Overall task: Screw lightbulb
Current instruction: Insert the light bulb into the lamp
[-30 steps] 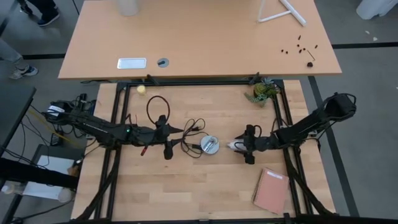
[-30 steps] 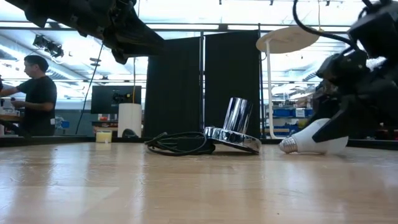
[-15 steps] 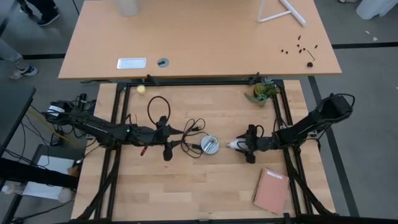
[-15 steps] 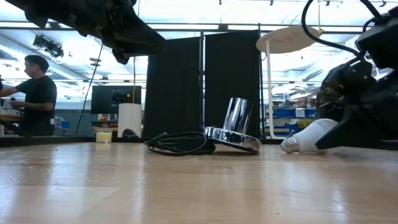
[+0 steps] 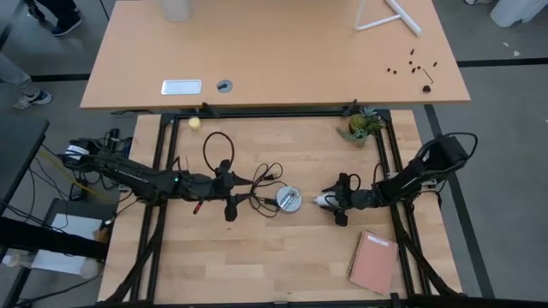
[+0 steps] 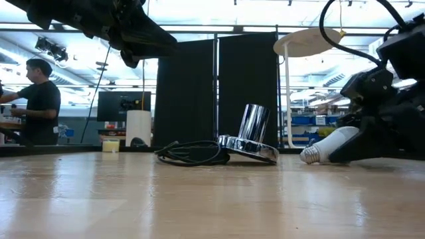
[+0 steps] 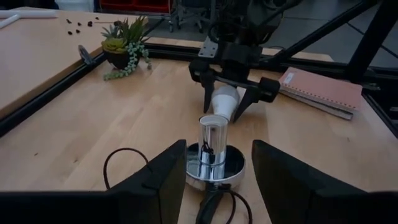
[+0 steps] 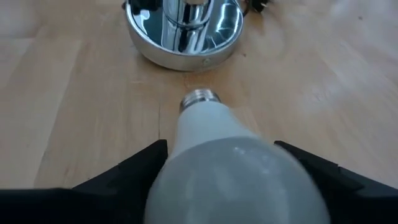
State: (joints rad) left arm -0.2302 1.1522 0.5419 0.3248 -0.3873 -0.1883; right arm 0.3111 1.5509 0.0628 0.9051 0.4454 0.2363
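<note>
Item: lightbulb (image 8: 233, 171); lay on the table between my right gripper's (image 5: 336, 204) parted fingers; long axis pointed base-first at the socket (image 5: 288, 199); left gripper (image 5: 229, 187) parted, farther.

Light: bright, even, from ceiling strips (image 6: 199, 26).
Glare: on chrome socket (image 8: 183, 28).
Blur: nearest bulb (image 8: 236, 180) was soft.

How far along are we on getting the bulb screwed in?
Early. Done: the right gripper has its fingers either side of the white frosted pear-shaped lightbulb, which lies on the wooden table, screw base toward the shiny round socket base. In hand: securing that grasp. Left: lifting, aligning and screwing it in. The left gripper hangs open above the black cord.
</note>
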